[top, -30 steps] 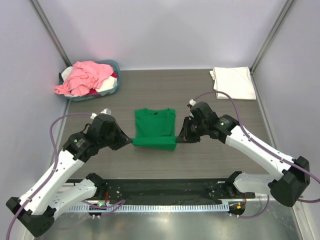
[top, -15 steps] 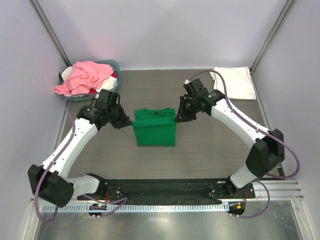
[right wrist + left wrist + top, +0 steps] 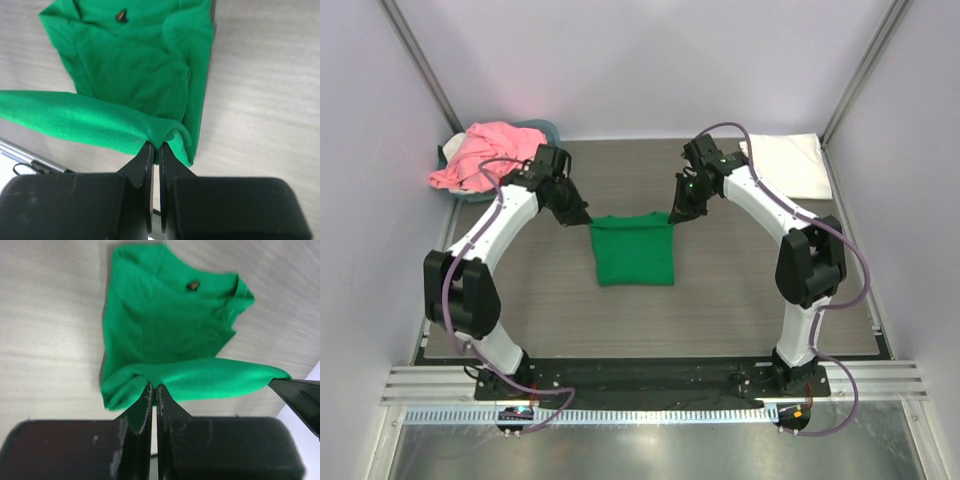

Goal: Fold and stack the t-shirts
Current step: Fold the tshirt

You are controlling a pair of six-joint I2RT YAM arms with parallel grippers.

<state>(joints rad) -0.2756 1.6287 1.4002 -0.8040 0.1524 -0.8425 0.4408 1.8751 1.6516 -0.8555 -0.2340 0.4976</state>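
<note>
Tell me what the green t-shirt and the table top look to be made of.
The green t-shirt looks like soft knit cloth, probably cotton jersey. It is matte with a faint sheen, and it drapes and creases limply along its lifted edge. The table top is grey and matte, with fine streaks like wood grain. It is likely laminate or printed board, though real wood cannot be ruled out.

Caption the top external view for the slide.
Left tool and right tool pinch the green t-shirt by its far corners mid-fold; folded white t-shirt far right, basket far left.
</note>
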